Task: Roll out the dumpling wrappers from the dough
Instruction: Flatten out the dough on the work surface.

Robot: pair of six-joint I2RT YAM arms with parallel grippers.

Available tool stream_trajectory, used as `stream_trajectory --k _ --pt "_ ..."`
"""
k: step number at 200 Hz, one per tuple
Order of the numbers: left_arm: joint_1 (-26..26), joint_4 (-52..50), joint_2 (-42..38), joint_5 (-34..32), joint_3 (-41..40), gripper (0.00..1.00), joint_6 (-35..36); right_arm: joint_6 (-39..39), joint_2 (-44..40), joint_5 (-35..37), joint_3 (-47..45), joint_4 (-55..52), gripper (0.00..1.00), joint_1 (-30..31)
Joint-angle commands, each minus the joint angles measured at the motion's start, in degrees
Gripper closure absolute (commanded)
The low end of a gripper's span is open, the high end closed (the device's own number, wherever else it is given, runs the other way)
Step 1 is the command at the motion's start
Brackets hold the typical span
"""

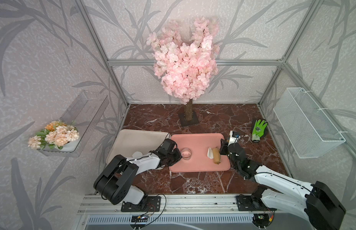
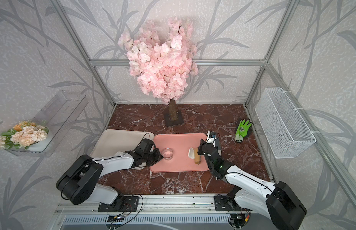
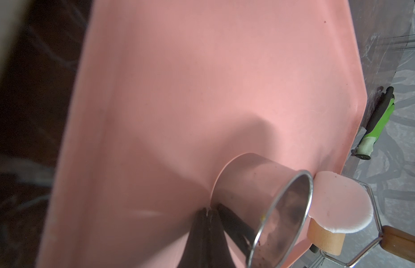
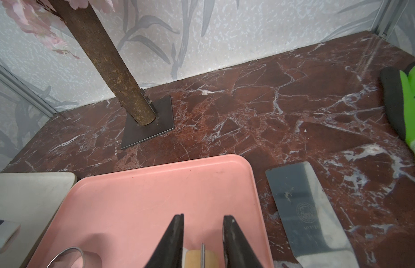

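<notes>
Setting: a staged robotics test cell. An aluminium frame (image 1: pixel 193 62) holds leaf-print wall panels (image 1: pixel 43 59) around a red marble-pattern tabletop (image 1: pixel 223 119), with two robot arms (image 1: pixel 145 162) mounted on a front rail (image 1: pixel 193 202). Decor is prop-like: artificial blossom tree (image 1: pixel 185 59) on a steel plate (image 1: pixel 194 122), fake flowers (image 1: pixel 55 135) in a clear wall shelf (image 1: pixel 87 107).

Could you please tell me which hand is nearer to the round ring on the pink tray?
The left. The left hand sits right at the ring's edge; the right hand is farther along the pink tray, at the rolling pin.
</notes>
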Motion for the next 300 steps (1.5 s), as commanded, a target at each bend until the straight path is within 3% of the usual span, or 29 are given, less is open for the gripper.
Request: stream_trajectory --k 1,78,148,219,300 --pt "0.25 -9.64 2.83 -2.57 -2.85 1.00 0.39 -2.26 0.15 0.54 -0.42 -8.91 1.00 -0.22" --pt "0.28 -9.48 2.42 -2.62 -2.79 1.00 0.30 -8.91 -0.29 -6.43 11.74 -9.19 1.00 -0.22" --pt "0.24 -10.03 2.59 -2.74 -2.31 1.00 0.48 -9.65 8.57 -9.74 17.53 -4.08 1.00 0.13" --pt "0.23 -9.73 2.45 -2.47 -2.94 1.00 0.39 -8.66 14.94 -4.59 7.87 2.16 1.00 -0.37" --pt "0.23 -9.47 3.25 -2.41 -2.58 1.00 0.48 -7.23 17.04 -5.41 2.58 3.25 1.00 0.71"
